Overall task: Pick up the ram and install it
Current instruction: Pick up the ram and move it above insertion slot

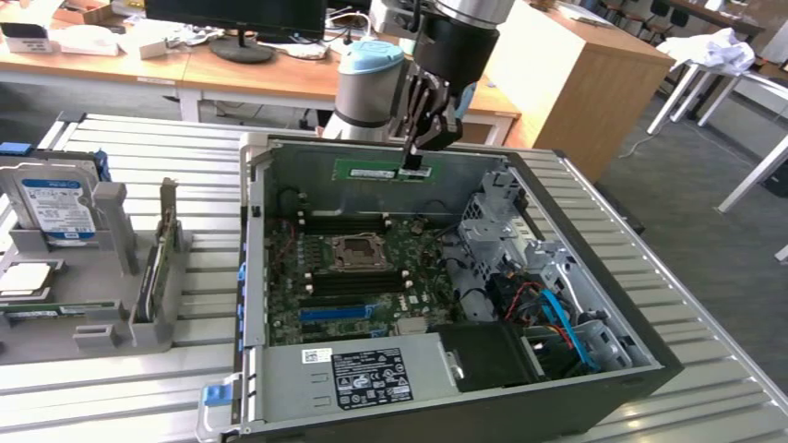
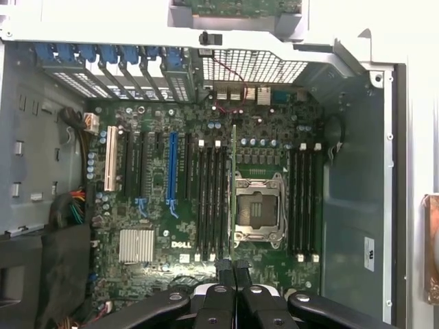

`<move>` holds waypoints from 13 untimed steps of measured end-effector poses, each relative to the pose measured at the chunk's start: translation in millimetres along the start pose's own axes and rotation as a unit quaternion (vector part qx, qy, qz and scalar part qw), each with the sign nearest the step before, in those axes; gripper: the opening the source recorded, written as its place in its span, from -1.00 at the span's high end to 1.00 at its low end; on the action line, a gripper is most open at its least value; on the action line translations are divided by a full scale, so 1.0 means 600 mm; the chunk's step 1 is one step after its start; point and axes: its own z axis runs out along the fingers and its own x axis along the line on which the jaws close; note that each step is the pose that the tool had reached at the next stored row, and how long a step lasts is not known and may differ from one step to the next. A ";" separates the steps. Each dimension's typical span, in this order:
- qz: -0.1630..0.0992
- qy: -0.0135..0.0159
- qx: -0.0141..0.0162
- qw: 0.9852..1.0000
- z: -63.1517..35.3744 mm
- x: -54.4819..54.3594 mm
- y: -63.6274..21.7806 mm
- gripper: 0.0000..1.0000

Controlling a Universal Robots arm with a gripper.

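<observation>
the two fingers (image 2: 223,269) are pressed together on the ram (image 1: 376,172), pinching its flat faces near the end toward the exterior view's right, so most of the stick juts out sideways from the gripper (image 1: 416,167). the stick hangs level, long edge down, above the open computer case (image 1: 255,277) and clear of the motherboard (image 2: 274,137). the wrist view shows it edge-on as a thin green line (image 2: 234,171) running from the gripper (image 2: 233,267) alongside the dark memory slots (image 2: 212,199), just beside the cpu socket (image 2: 257,209).

the ram looks light, thin and stiff, but likely brittle under twisting. its smooth faces could slip in a weak pinch. a hold on the upper edge, away from the contact edge, seems safest; the off-centre grip may let it tilt when pressed.
</observation>
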 end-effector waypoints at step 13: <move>0.000 0.000 0.000 1.000 0.012 0.000 -0.001 0.76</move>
